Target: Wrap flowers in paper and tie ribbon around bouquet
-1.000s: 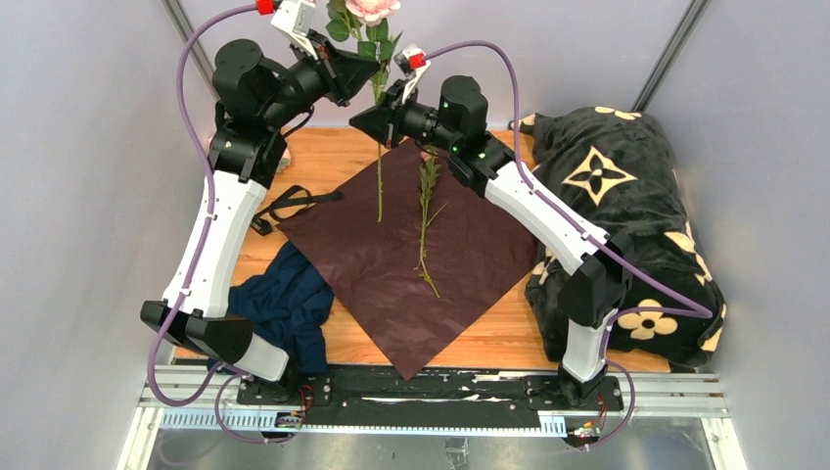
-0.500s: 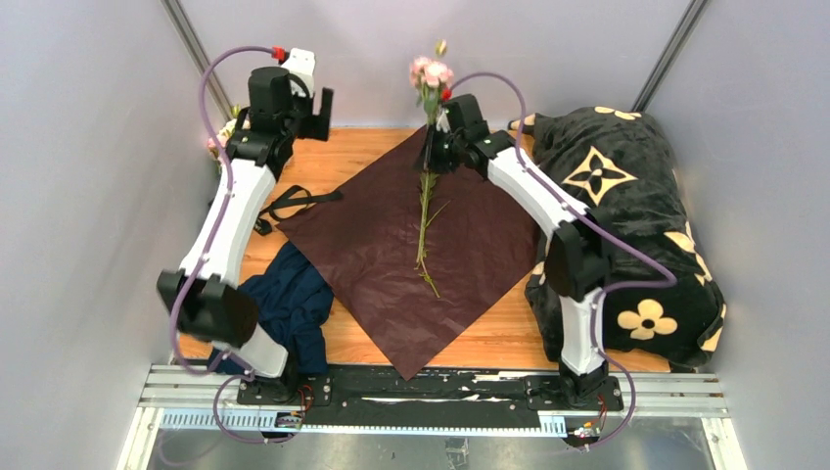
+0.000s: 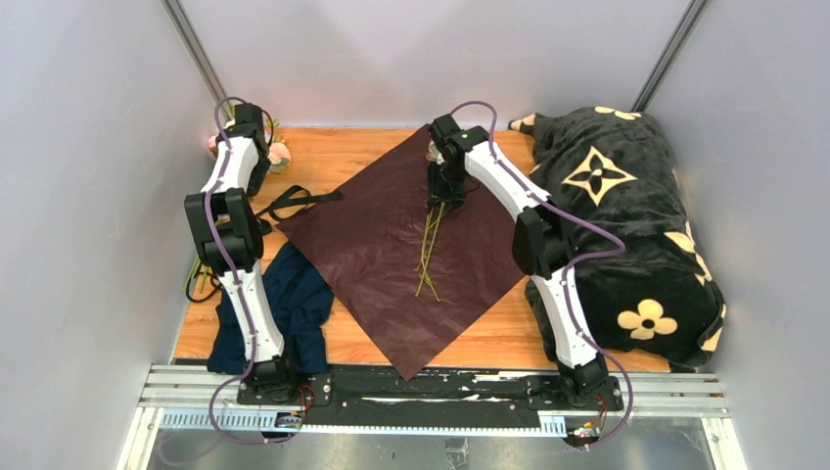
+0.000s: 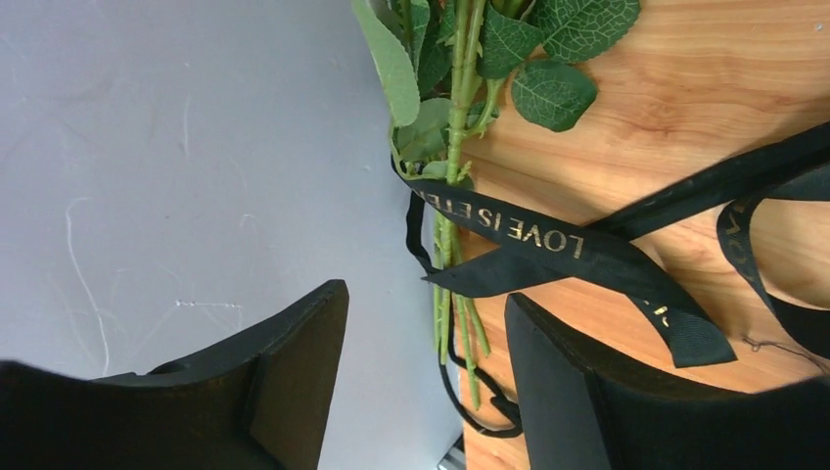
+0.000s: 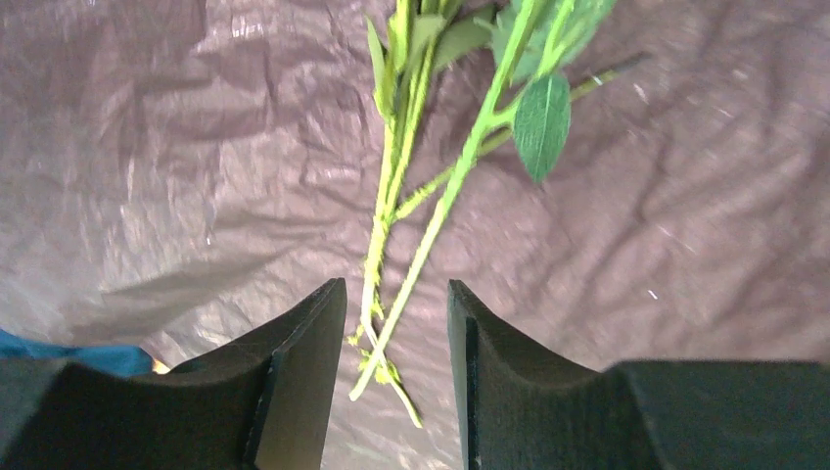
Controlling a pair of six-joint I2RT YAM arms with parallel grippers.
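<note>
Right wrist view: right hand (image 5: 396,294) has its fingers apart, gripping nothing. Flowers (image 5: 382,225) lie loose on the paper (image 5: 147,147), stem ends reaching between the fingertips. Left wrist view: left hand (image 4: 423,313) likewise spread and empty; ribbon (image 4: 548,250) crosses more stems (image 4: 455,147) just ahead, on the surface (image 4: 685,98).

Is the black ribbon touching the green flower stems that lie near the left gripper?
Touching. The left wrist view shows the ribbon lying directly across the stems and bending around them at the crossing, with no gap between them.
</note>
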